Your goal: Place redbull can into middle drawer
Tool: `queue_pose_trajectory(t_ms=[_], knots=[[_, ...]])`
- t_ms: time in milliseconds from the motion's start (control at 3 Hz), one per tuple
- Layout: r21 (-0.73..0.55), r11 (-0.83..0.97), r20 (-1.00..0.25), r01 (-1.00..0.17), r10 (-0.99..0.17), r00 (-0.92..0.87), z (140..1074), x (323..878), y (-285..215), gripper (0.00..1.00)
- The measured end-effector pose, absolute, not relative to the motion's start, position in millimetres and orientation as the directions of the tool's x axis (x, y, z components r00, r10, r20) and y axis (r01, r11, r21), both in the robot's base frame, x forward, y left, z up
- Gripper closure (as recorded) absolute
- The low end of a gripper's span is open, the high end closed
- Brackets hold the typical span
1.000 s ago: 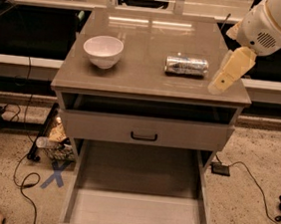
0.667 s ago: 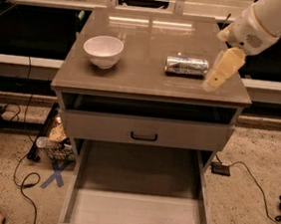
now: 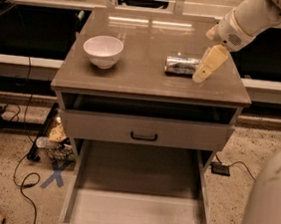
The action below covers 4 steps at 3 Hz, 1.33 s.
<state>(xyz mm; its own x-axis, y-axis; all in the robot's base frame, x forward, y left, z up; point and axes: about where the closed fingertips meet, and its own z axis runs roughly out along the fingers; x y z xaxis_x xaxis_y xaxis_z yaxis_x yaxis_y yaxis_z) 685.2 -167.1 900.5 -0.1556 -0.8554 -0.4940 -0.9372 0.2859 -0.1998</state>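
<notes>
The redbull can (image 3: 180, 64) lies on its side on the cabinet top (image 3: 148, 82), right of centre. It is silver with blue patches. My gripper (image 3: 201, 75) hangs from the white arm at the upper right, just to the right of the can's right end and right beside it, low over the top. The middle drawer (image 3: 137, 211) is pulled out wide at the bottom of the view, with its pale floor bare. Nothing is in it.
A white bowl (image 3: 103, 50) stands on the left of the cabinet top. A flat drawer front with a small black handle (image 3: 144, 135) sits shut above the pulled-out drawer. Cables, a blue X of tape (image 3: 55, 177) and small clutter lie on the floor at the left.
My gripper has moved left and down, from the right edge of the cabinet top to right beside the can's right end. The can and the bowl have not moved.
</notes>
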Motion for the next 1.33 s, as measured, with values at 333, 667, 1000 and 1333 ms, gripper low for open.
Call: queue_pose_trajectory(t_ms=[333,667,1000,1333], knots=[[-0.198,0.285,-0.499,-0.938,-0.853,-0.154,886,711,-156,0.00],[-0.179,0.294,-0.498,-0.939,-0.850,-0.172,869,728,-151,0.00],[-0.161,0.298,-0.493,-0.941,-0.850,-0.185,856,739,-146,0.00],[-0.142,0.303,-0.490,-0.943,-0.849,-0.199,845,745,-144,0.19]])
